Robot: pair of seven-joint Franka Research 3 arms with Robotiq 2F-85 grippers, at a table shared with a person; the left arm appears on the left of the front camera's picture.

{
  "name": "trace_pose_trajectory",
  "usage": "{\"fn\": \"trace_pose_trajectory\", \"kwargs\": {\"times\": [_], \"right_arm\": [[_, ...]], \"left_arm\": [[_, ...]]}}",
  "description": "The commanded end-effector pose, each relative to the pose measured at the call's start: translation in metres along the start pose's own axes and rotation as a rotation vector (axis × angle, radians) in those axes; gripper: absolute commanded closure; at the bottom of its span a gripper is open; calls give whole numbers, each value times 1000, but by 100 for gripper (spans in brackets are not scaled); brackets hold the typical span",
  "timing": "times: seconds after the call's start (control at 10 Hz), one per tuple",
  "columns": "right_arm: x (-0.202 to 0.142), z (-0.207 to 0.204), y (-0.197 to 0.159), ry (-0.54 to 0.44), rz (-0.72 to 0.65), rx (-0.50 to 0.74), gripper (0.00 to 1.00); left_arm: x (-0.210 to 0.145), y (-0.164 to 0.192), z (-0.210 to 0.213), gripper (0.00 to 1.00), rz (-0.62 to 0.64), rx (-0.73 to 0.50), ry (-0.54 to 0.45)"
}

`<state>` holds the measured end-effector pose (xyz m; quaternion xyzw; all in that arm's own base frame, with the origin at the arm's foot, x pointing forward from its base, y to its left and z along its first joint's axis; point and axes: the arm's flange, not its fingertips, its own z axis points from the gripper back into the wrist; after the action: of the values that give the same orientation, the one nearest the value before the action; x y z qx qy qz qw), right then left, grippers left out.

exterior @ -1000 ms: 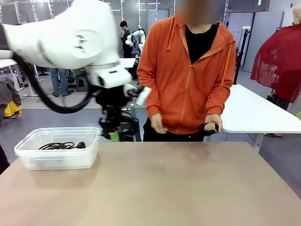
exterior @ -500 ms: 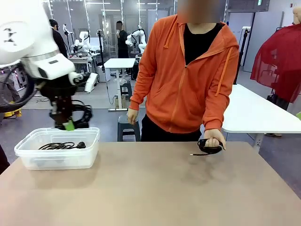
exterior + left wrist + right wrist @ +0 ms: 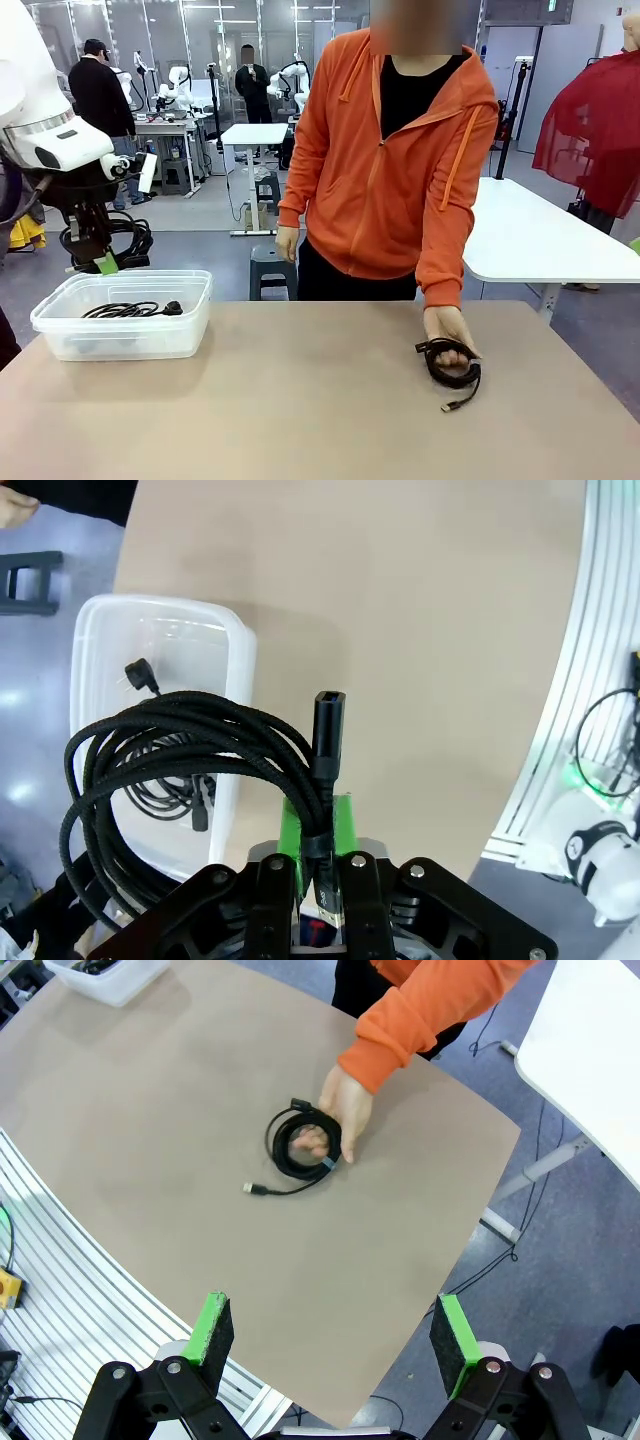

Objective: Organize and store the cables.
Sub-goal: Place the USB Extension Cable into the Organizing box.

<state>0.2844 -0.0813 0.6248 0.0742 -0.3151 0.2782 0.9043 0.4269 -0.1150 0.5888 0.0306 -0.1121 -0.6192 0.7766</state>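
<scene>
The tan bench [image 3: 300,400] stands in an open lab hall, with other work tables behind it. The left end effector [image 3: 318,828] is clamped on a coiled black cable [image 3: 200,715]. It pinches the cord just below one plug, so the loops hang off to one side. In the front view it hovers by the far rim of the clear bin [image 3: 125,335], where a second cable [image 3: 130,310] already lies. The right end effector [image 3: 330,1328] is spread wide and empty, high over the bench. Well apart from the bin, the person's hand [image 3: 447,325] rests on a third coil [image 3: 455,372].

The grip is off-centre, so I judge that a release from here could leave the loops draped over the rim or spilling outside. The bundle may also loosen, as I see no tie on it.

The left wrist view makes the pinch and the hanging loops plain, while the front view gives the height over the bin. The right wrist view shows the third coil's plug end trailing loose.
</scene>
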Motion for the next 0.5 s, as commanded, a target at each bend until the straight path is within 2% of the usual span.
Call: {"fn": "trace_pose_trajectory", "kwargs": {"times": [0.0, 0.3, 0.4], "right_arm": [[-2, 0, 0, 0, 3, 0, 0], [-2, 0, 0, 0, 3, 0, 0], [-2, 0, 0, 0, 3, 0, 0]], "left_arm": [[-3, 1, -1, 86, 5, -5, 4], [-1, 1, -1, 86, 1, -4, 2], [-4, 19, -3, 86, 31, -3, -35]]}}
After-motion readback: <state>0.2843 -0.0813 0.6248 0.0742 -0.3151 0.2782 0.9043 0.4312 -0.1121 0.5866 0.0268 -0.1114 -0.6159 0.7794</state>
